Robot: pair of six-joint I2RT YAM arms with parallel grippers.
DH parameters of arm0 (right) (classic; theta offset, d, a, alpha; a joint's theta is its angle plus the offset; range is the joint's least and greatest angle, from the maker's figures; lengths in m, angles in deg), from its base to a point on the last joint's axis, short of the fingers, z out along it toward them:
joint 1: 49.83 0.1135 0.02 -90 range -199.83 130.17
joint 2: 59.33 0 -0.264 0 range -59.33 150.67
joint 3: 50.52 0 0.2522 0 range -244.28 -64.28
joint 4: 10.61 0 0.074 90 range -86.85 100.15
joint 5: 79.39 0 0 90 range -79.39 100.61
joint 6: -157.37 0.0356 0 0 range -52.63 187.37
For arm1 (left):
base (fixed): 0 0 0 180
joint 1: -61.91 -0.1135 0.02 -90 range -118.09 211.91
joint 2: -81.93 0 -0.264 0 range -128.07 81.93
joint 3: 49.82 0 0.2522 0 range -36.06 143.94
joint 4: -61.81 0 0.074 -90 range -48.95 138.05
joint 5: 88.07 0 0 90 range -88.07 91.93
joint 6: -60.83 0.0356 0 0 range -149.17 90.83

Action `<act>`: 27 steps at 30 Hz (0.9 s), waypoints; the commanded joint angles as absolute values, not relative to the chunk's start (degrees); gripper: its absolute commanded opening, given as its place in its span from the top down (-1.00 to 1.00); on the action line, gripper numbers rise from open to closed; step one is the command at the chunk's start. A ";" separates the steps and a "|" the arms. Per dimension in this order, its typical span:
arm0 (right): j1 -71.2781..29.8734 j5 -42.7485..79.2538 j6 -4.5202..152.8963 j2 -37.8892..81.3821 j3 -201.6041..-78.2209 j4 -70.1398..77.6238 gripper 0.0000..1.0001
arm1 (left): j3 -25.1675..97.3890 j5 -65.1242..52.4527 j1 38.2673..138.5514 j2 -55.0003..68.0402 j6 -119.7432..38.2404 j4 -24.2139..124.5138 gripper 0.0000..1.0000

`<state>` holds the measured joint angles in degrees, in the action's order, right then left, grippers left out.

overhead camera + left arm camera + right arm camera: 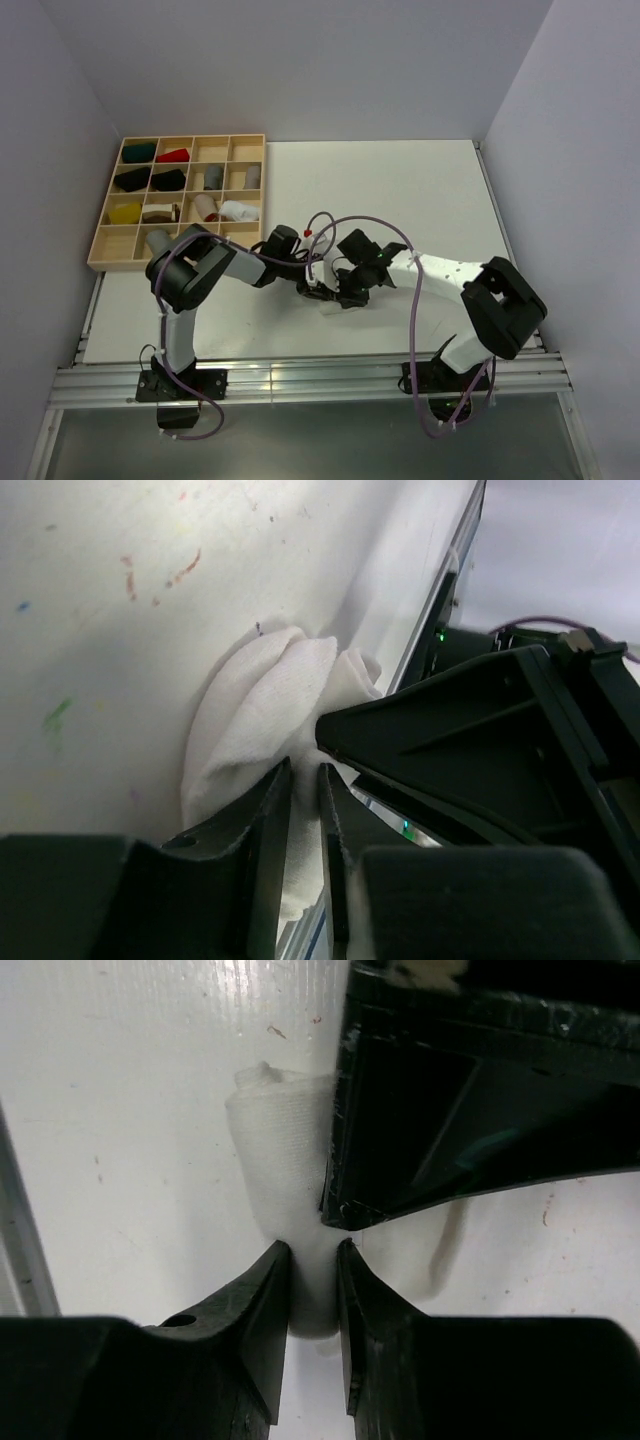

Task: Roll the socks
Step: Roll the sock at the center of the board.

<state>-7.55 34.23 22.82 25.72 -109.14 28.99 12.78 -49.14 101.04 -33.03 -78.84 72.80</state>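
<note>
**Both arms crowd the white sock (278, 1150) at the table's (400, 190) six o'clock edge.**
We've got the right gripper (312, 1252) clenched on the near end of the rolled sock, cloth squeezed thin between its jaws, the roll running off toward twelve o'clock in its wrist view. The left gripper (304, 770) has its jaws nearly together with white fabric in the gap; gripping or slack, we cannot tell. The wooden compartment tray (108, 262) sits out at ten o'clock.

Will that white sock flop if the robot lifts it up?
Probably floppy: the white sock lies bunched in soft folds. It likely squashes easily, since the right hand pinches it thin. Its loosely rolled end may come undone.
</note>
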 commanded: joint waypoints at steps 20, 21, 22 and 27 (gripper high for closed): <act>-19.50 51.92 14.38 47.79 -130.70 57.01 0.55 | -11.00 -19.62 98.47 -8.00 -83.94 97.35 0.29; -19.77 52.70 13.77 49.98 -131.77 59.89 0.55 | -11.97 -17.95 98.39 -6.51 -83.14 97.00 0.29; -20.03 53.84 12.89 51.22 -132.91 61.58 0.55 | -14.15 -14.89 98.47 -3.01 -81.05 96.74 0.28; -22.05 56.40 9.11 57.81 -140.21 70.27 0.56 | -16.90 -4.60 102.50 6.50 -70.07 89.75 0.26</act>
<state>-20.88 55.71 13.24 54.62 -137.49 63.07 -16.90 -14.06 99.71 1.90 -79.65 92.43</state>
